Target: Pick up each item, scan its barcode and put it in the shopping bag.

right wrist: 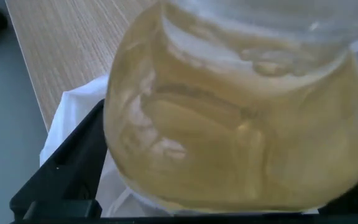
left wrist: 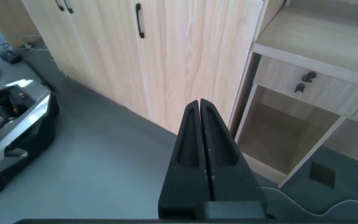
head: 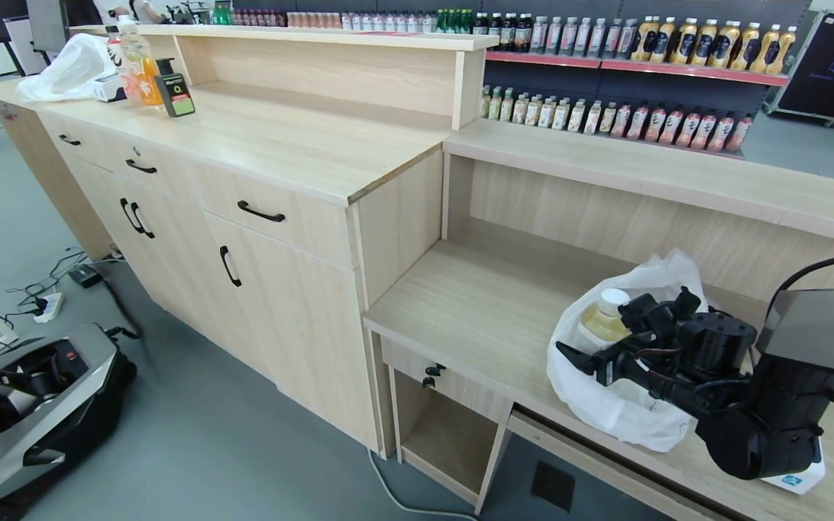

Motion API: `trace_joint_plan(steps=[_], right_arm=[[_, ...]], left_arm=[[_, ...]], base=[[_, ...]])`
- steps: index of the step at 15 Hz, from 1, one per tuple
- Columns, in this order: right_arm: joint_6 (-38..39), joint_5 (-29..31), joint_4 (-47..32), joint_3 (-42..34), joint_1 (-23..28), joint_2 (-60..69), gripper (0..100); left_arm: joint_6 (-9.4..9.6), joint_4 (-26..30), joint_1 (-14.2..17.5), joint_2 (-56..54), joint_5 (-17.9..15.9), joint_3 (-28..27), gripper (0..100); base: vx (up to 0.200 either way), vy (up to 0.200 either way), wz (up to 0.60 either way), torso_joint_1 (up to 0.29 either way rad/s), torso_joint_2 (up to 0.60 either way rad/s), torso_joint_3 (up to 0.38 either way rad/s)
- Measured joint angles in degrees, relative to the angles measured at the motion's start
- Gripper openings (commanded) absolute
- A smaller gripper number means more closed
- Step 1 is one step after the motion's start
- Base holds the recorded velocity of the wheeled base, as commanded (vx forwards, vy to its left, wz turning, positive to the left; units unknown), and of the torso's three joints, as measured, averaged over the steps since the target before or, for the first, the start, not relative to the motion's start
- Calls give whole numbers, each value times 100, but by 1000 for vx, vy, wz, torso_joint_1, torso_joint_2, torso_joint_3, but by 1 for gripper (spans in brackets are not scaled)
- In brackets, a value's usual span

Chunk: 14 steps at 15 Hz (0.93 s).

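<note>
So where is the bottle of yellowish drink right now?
In the head view the bottle is low on the right, between the open fingers of the right gripper, in the mouth of the white shopping bag on the lower wooden counter.

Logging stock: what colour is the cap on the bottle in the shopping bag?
The bottle has an off-white cap; head view shows it best.
</note>
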<state>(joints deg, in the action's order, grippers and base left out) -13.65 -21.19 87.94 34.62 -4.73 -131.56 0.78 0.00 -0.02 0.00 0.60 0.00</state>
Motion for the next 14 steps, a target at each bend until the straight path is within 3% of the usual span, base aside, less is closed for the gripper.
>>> trace_joint_plan(steps=[7, 10, 14], right_arm=[[-22, 335, -424, -227, 29, 1117, 100], [-553, 814, -736, -530, 219, 1629, 100], [-864, 881, -1264, -701, 589, 2395, 100]], left_arm=[[-2, 0, 2, 0, -2, 0, 0], [0, 0, 2, 0, 0, 0, 0], [0, 0, 2, 0, 0, 0, 0]], base=[[0, 0, 0, 0, 0, 0], [0, 0, 0, 0, 0, 0], [0, 0, 0, 0, 0, 0]])
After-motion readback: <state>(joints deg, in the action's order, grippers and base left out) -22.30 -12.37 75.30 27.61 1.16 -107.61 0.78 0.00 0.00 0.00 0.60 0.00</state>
